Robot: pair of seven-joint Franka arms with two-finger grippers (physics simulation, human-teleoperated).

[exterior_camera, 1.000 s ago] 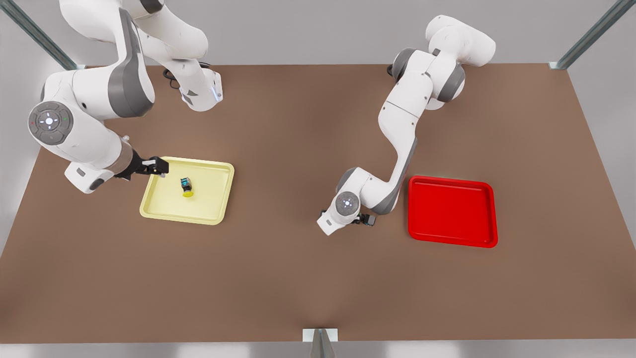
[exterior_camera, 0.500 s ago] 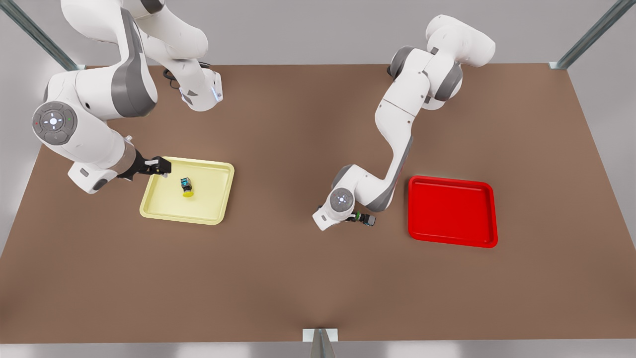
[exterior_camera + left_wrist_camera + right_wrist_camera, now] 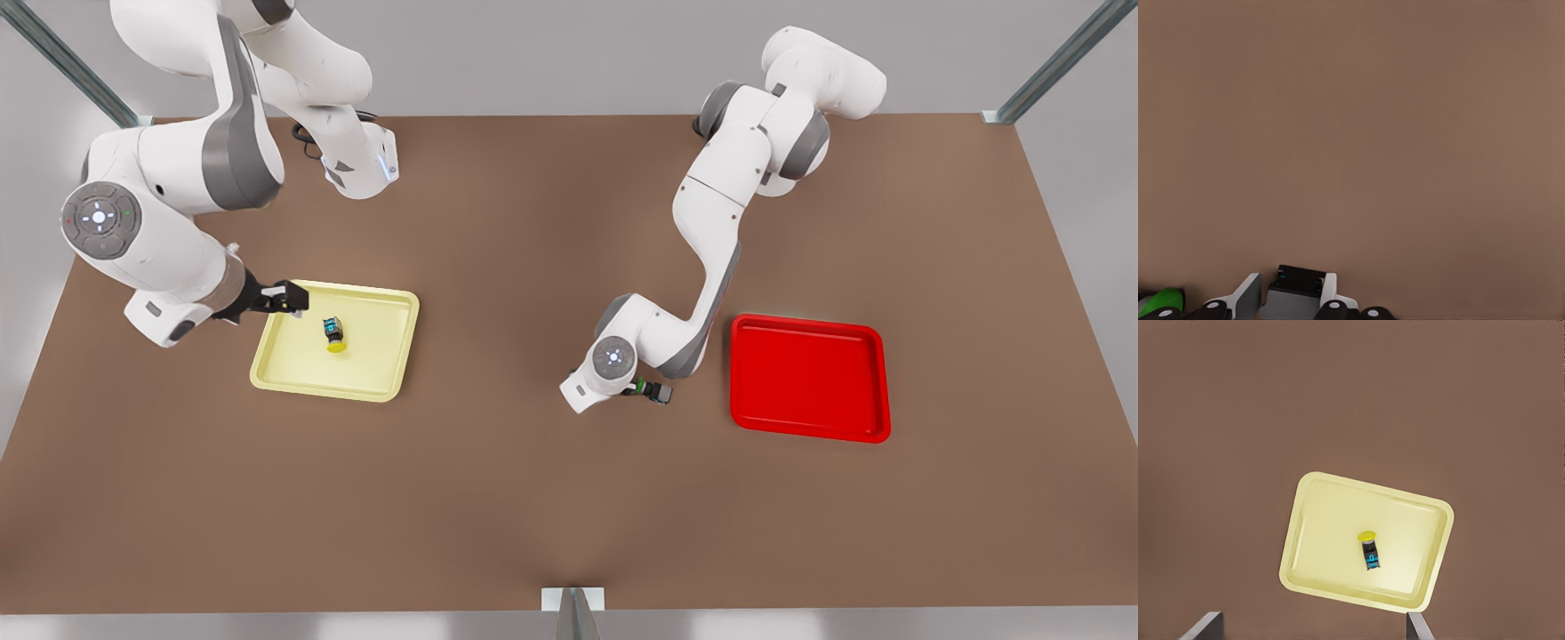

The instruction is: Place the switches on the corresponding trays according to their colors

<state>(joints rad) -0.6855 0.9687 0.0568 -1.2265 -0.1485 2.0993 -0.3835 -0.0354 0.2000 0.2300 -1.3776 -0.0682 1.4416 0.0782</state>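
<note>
From my station I see a flat brown desk (image 3: 533, 516) with two shallow square plastic trays on it. The pale yellow tray (image 3: 267, 378) sits toward the desk edge on the front view's left. The bright red tray (image 3: 809, 378) sits toward the edge on the front view's right, and the two are well apart.

The tiny yellow-capped push-button switch with a dark blocky body (image 3: 334, 333) lies on its side inside the pale yellow tray, near the middle. Its cap points toward the desk's near edge. In the right wrist view the same switch (image 3: 1369, 551) lies clear of the tray's raised rim (image 3: 1305, 520).

My right end effector (image 3: 286, 298) hangs above the yellow tray's far corner, on the side of the desk edge at the front view's left. Its fingers (image 3: 1207, 623) are spread wide with nothing between them, and they are apart from the switch.

My left end effector (image 3: 658, 393) is low over the bare desk near its middle, just beside the red tray's rim but not over the tray. In the left wrist view its pale fingers (image 3: 1250, 295) sit tight against both sides of a small dark grey-black block-shaped switch body (image 3: 1298, 283), so I read it as clamped on that body. I cannot tell the colour of its cap. A small green rounded part (image 3: 1163, 299) shows just beside the fingers, and I also see it in the front view (image 3: 638, 386). I cannot tell whether it belongs to the held body.
</note>
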